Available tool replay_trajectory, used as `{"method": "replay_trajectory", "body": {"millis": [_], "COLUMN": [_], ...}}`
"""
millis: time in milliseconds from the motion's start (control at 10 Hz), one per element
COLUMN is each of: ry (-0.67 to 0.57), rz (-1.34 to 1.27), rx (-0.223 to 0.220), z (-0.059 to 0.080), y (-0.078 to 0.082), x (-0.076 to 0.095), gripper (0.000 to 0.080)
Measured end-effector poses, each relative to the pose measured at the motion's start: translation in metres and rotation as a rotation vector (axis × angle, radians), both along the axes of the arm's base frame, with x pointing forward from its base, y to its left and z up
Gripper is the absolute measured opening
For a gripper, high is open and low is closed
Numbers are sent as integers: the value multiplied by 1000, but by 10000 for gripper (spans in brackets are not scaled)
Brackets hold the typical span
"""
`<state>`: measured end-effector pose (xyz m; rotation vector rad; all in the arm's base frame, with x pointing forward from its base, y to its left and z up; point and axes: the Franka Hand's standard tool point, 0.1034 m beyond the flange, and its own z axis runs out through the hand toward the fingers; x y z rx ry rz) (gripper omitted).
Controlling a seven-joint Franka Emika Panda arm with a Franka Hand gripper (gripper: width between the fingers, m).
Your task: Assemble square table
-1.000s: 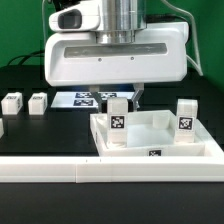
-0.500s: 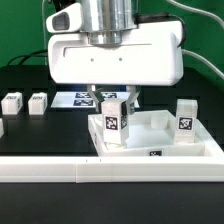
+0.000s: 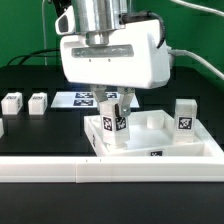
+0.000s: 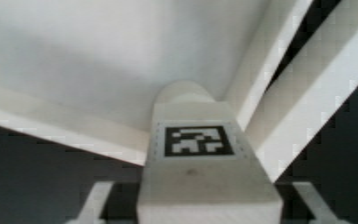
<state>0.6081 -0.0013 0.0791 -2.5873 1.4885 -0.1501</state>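
Note:
The square table's white tabletop (image 3: 150, 143) lies tray-like behind the front wall. A short tagged leg (image 3: 118, 124) stands in its corner on the exterior view's left, and my gripper (image 3: 117, 116) comes down from above, shut on it. In the wrist view the leg (image 4: 197, 140) fills the space between my fingers (image 4: 101, 205), its tag facing the camera, with the tabletop's inside (image 4: 78, 80) beyond. A second leg (image 3: 185, 115) stands upright at the corner on the exterior view's right. Three more legs (image 3: 12, 103) (image 3: 38, 102) stand loose on the black table.
A long white border wall (image 3: 100, 171) runs along the front of the table, just before the tabletop. The marker board (image 3: 82, 98) lies flat behind the gripper. A green backdrop and cables are behind the arm.
The hand has turned about its vertical axis. The leg in its grip has turned with it, so its tag faces a different way.

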Motion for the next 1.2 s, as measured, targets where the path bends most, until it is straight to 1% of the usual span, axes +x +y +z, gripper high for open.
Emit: {"method": "replay_trajectory", "body": {"millis": [200,400,500,600,700,800,1200], "ry": [1,2,1,-2,-8,-18,-41], "rz": [-83,-85,-10,49,111,226,511], "rx": [11,11,-2,-10,-22,-41,-90], "z": [0,0,0,0,0,0,0], "y": [0,0,0,1,0,-1,-3], "x": [1,1,0,0,0,1,1], "gripper": [290,290,534,534,613,642,649]}}
